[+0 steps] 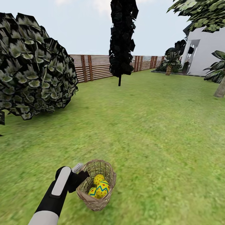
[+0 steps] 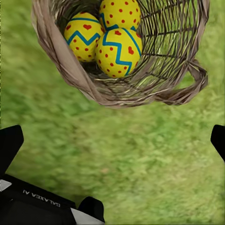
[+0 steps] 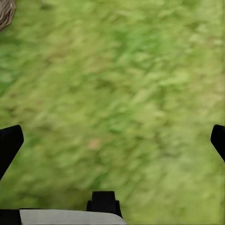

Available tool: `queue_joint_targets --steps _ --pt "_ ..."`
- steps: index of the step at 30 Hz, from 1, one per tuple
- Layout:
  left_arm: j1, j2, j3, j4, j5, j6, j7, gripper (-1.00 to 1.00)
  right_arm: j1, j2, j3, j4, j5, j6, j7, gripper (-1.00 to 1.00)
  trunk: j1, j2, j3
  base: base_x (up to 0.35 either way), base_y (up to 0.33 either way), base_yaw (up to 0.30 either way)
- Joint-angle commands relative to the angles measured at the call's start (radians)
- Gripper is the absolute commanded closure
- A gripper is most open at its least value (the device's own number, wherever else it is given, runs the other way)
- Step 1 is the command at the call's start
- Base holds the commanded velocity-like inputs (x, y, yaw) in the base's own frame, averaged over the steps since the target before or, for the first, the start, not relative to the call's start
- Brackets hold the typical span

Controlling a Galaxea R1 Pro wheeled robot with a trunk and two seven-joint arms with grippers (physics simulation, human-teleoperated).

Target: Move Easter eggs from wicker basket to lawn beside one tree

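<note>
Head view: the left gripper (image 1: 82,175) hangs just beside the wicker basket (image 1: 107,175), at its near-left rim. Left wrist view: fingers (image 2: 10,143) spread, empty; three Easter eggs (image 2: 118,50) lie ahead inside. Right wrist view: right gripper (image 3: 112,140) open over the lawn (image 3: 140,93).

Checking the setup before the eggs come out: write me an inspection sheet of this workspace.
Surface: lawn, flat mottled green grass.
Job's things: wicker basket standing on the grass, three eggs inside it, none out yet.
Clutter: nothing seen.
Grippers: left gripper open, over grass just short of the basket; right gripper open, over bare grass.
Cables: nothing seen.
Surroundings: leafy bush on the left, dark narrow tree ahead, wooden fence, white house with palms.
</note>
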Motion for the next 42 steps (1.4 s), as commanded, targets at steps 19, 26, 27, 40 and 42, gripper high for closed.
queue_joint_targets --steps 19,26,27,40,42 --pt "-0.001 0.001 0.003 0.010 0.108 -0.001 0.117 -1.00 0.000 0.000 0.000 0.000 -0.005 0.000 -0.001 -1.00 0.000 0.000 -0.031 0.004 -0.001 0.000" --pt "-0.001 0.000 0.003 0.004 0.112 -0.001 0.117 -1.00 0.000 -0.006 -0.002 0.001 -0.005 -0.008 -0.001 -1.00 0.000 0.000 -0.042 0.000 0.000 0.001" --pt "-0.001 0.001 0.003 0.004 0.111 -0.001 0.117 -1.00 0.000 -0.012 -0.004 0.001 -0.004 -0.035 -0.001 -1.00 0.000 0.000 -0.043 0.000 0.000 0.046" --pt "-0.001 0.004 0.003 0.004 0.112 0.001 0.118 -1.00 -0.035 -0.016 0.111 -0.150 0.057 -0.103 -0.004 -1.00 0.000 0.000 -0.063 0.000 0.000 0.107" --pt "-0.001 0.003 0.003 0.004 0.112 0.001 0.118 -1.00 -0.036 -0.016 0.114 -0.150 0.059 -0.103 -0.003 -1.00 0.000 0.000 -0.066 0.000 0.000 0.115"
